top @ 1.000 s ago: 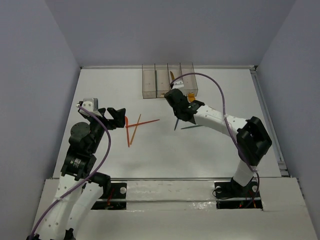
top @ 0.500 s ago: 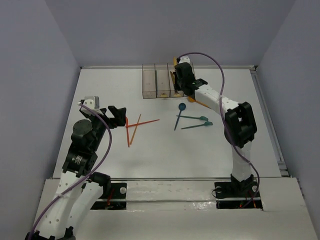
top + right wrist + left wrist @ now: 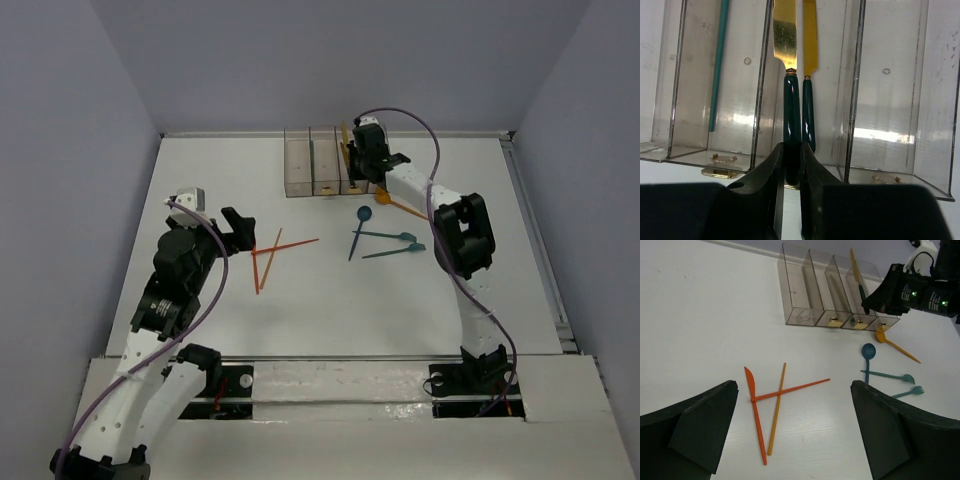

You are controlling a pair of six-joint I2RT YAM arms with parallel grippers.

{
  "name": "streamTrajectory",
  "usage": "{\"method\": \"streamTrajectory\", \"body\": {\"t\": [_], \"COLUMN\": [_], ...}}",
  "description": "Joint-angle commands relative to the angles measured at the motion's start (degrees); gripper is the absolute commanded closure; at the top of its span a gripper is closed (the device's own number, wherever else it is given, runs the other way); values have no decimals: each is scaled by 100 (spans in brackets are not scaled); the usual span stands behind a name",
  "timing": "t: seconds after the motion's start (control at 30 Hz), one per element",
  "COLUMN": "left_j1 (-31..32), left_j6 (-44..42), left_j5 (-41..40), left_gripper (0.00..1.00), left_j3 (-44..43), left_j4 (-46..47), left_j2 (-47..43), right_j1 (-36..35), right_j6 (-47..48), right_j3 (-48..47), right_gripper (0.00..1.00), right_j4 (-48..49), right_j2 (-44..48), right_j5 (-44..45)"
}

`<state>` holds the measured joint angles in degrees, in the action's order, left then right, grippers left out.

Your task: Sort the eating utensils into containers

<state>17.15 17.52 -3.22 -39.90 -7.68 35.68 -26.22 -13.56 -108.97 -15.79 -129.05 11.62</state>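
- The knife (image 3: 791, 105), with its green handle and gold blade, is hanging over the right half of the bins (image 3: 298, 172). Its long axis is running along the slots, blade pointing away from the claw. Which slot it is lining up with I cannot tell.
- The right claw (image 3: 790, 165) is pinching the handle end, jaws nearly closed.
- The left claw (image 3: 794, 386) is gaping wide and empty over the orange sticks (image 3: 268, 255), well apart from the bins.
- The white table (image 3: 200, 180) has teal and yellow-orange utensils lying on it, with grey walls (image 3: 90, 100) enclosing it.
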Motion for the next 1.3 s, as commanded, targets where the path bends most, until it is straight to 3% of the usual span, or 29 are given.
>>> {"method": "streamTrajectory", "body": {"t": [0.0,0.03,0.13,0.23,0.37,0.43,0.57,0.77,1.1,1.27], "left_j1": [-27,-27,-27,-27,-27,-27,-27,-27,-27,-27], "left_j6": [374,427,638,928,1341,1500,1737,2246,2283,2221], "left_j5": [-196,-222,-302,-407,-495,-521,-530,-399,-530,-626], "left_gripper": [4,8,31,38,41,47,55,64,77,77], "left_j3": [-316,-351,-387,-326,-115,-18,149,701,1169,1222], "left_j4": [-347,-505,-751,-1067,-1183,-1200,-1166,-744,117,390], "left_j2": [202,220,316,483,747,974,1361,1854,2900,2953], "right_j1": [47,47,47,47,47,47,-172,-674,-982,-1035], "right_j6": [-146,-147,-156,-155,-190,-348,-700,-1087,-1017,-955], "right_j3": [-353,-327,-195,-125,68,374,2189,4038,5201,5517], "right_gripper": [71,63,41,30,29,29,29,37,42,42], "right_j4": [200,208,278,349,322,401,1120,1518,1755,1755], "right_j2": [38,64,274,565,1048,1399,2785,3966,5065,5224], "right_j5": [-204,-178,-142,-265,-616,-959,-1406,-1619,-1829,-1944]}}
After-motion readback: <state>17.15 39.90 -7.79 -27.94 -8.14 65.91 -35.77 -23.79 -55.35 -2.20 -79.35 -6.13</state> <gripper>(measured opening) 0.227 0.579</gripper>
